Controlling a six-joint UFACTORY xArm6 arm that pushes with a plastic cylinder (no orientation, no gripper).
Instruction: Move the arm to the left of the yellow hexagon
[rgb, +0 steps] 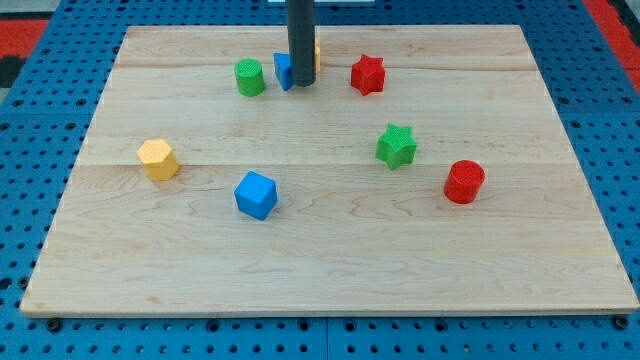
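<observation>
The yellow hexagon (158, 159) lies on the wooden board (330, 260) at the view's left, about mid-height. My tip (301, 84) stands near the view's top centre, far up and to the right of the hexagon. The rod covers part of a blue block (283, 71) and a sliver of a yellow or orange block (317, 55) behind it. A green cylinder (249, 77) lies just left of the tip.
A red star (367, 74) lies right of the tip. A blue cube (255, 195) sits right of and below the hexagon. A green star (396, 146) and a red cylinder (464, 182) lie at the right. Blue pegboard (40, 200) surrounds the board.
</observation>
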